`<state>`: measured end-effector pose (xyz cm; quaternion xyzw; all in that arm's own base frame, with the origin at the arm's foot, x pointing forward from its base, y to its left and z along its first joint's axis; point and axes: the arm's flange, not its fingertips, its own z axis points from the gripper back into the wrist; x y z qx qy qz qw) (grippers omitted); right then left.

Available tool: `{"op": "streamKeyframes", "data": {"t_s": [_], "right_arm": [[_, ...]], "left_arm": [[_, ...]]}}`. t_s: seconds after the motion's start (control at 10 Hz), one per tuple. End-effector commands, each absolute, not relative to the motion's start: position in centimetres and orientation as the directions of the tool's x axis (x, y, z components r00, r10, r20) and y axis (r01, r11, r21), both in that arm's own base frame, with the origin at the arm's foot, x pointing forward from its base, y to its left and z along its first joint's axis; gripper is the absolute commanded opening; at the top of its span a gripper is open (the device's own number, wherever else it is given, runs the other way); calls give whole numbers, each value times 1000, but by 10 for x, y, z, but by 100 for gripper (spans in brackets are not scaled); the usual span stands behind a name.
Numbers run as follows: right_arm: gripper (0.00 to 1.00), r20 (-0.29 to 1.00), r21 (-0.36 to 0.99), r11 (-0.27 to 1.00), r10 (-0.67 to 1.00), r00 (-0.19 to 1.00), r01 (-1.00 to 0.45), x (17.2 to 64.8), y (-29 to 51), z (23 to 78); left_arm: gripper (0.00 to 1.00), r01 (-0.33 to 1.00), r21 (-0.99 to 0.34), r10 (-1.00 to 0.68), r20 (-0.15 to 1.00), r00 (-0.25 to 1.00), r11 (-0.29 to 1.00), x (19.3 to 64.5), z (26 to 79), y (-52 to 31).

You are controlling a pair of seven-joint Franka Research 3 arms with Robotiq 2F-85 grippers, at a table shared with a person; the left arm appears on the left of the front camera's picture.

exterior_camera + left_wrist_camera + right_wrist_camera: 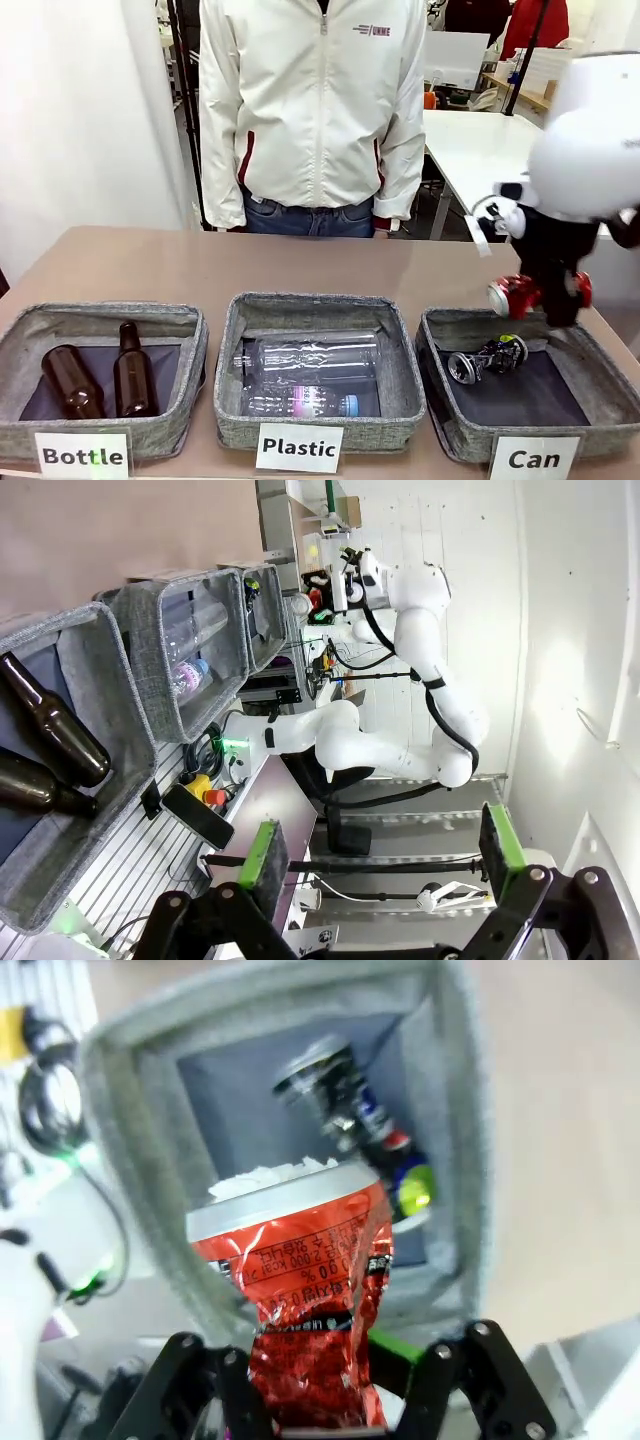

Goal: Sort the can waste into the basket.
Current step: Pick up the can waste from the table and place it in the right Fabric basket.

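A crushed red can (300, 1290), likely light, thin-walled, springy and a little slick, is pinched at its crumpled waist by the right gripper (330, 1400), jaws pressed together on it. The right arm hangs over the grey "Can" basket (440, 420), wrist pointing down. A dark crushed can (488, 358) already lies inside. The left gripper (380, 855), fingers spread and empty, points sideways off the table.

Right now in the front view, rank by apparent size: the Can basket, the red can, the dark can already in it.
1. Can basket, clearly largest.
2-3. Red can, held by the right gripper, and dark can: look alike; the red one is partly hidden, so no ranking.
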<state>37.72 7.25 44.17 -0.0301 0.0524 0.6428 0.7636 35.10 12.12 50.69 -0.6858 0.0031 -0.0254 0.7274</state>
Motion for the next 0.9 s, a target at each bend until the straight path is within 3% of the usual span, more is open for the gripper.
{"op": "streamKeyframes", "data": {"t_s": [0.0,0.3,0.4,0.5,0.6,0.7,0.8], "right_arm": [[0,-97,-25,235,967,237,-972,355,70,436],[0,-60,-31,237,969,239,-971,358,62,433],[60,-47,-81,248,967,252,-965,363,60,433],[60,-58,-69,242,968,246,-968,365,60,435],[100,-60,-60,240,968,243,-969,366,61,436],[64,-64,-63,243,967,247,-968,365,61,436],[100,-67,-68,250,965,255,-966,366,61,436]], "left_arm": [[100,47,-998,-42,46,998,38,351,509,121],[100,47,-998,-42,46,998,38,351,509,121],[100,47,-998,-42,46,998,38,351,509,121],[100,47,-998,-42,46,998,38,351,509,121],[100,47,-998,-42,46,998,38,351,509,121],[100,47,-998,-42,46,998,38,351,509,121],[100,47,-998,-42,46,998,38,351,509,121]]}}
